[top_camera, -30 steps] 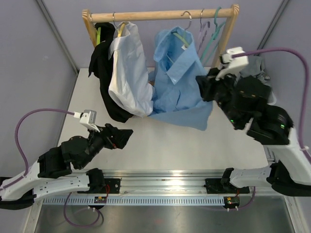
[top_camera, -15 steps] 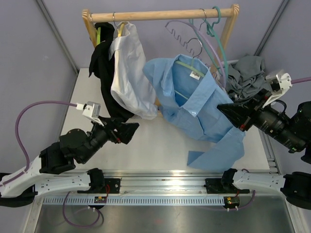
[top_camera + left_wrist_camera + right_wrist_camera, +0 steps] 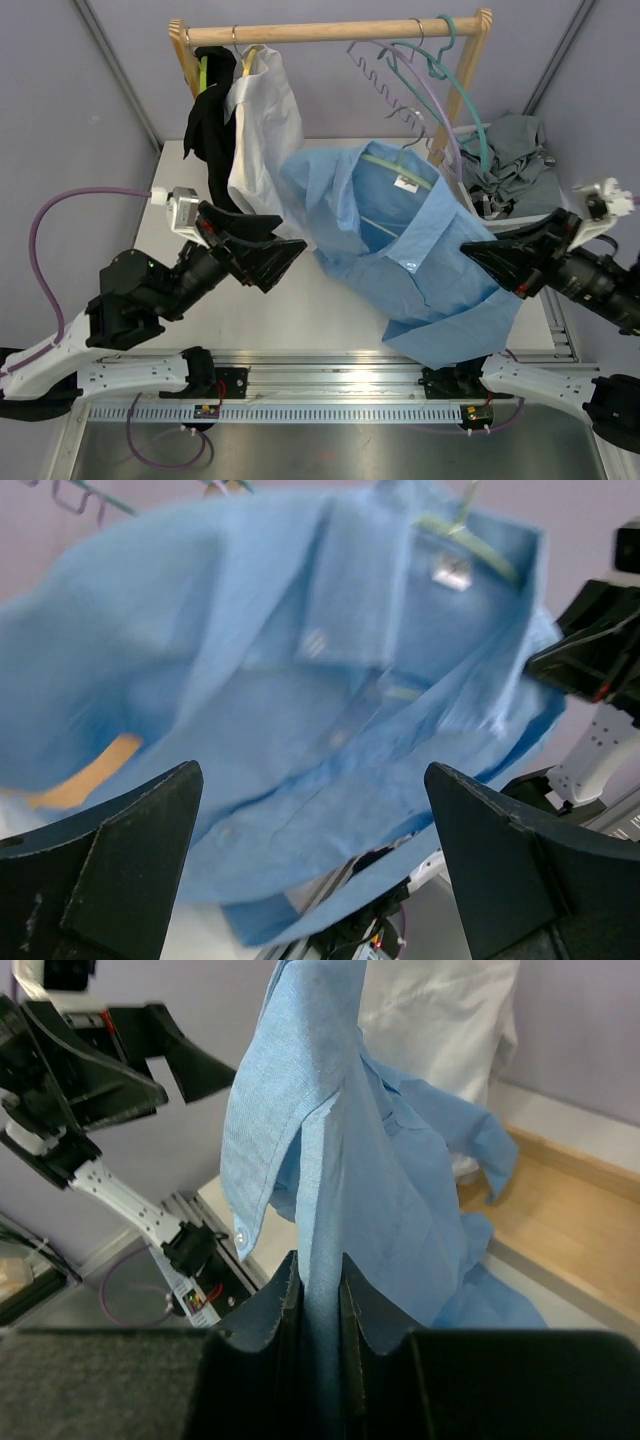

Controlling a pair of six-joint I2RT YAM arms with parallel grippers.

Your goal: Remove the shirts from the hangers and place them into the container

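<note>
Since a sec ago my R arm has swung back from the rack to the near-right edge, dragging the light blue shirt (image 3: 400, 260) w/ it. My L arm has lifted and reached in toward the cloth.

R gripper (image 3: 474, 254) is pinched narrow on a fold of the shirt's front edge. Its wrist cam shows blue fabric sandwiched btwn both fingers (image 3: 255, 1330).

L gripper (image 3: 292, 236) is spread wide and holds nothing, tips just beside the shirt's left side. I can't tell if they touch it. From that wrist cam the shirt fills the gap btwn the fingers (image 3: 110, 870).

Shirt hangs in mid-air above the table (image 3: 300, 310), spread open, collar toward the rack. It is still on its mint green hanger (image 3: 398, 163), whose hook appears to sit below the wooden rail (image 3: 330, 32), off it.

Lilac hanger (image 3: 432, 100) and teal hanger (image 3: 468, 88) hang bare at the rail's right end. White shirt (image 3: 262, 130) and black shirt (image 3: 208, 120) hang at the left end. Grey shirt (image 3: 510, 150) lies heaped at far right, beyond the rack post.
</note>
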